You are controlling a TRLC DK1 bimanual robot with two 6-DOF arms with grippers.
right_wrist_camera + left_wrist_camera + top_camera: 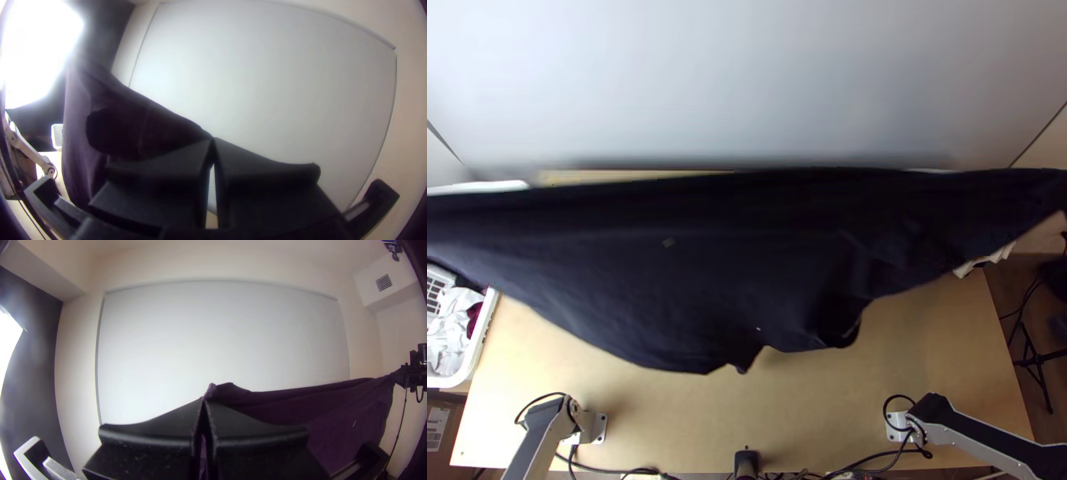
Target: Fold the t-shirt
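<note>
The t-shirt [731, 280] spans the space above the table [803, 416] from left to right, with the wall board [747, 80] behind; at the table's left edge is the laundry basket [478, 340], clothes [455, 320] in it, and on the floor to the right is a stand [1037, 364]; the left arm's base [597, 428] and right arm's base [899, 427] sit near the front corners

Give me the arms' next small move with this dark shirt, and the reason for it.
Probably lower both grippers together, laying the dark shirt down on the table. The left gripper and right gripper are each shut on the cloth, its upper edge is drawn out between them, and the rest hangs loose, so it likely needs a surface before folding.
</note>
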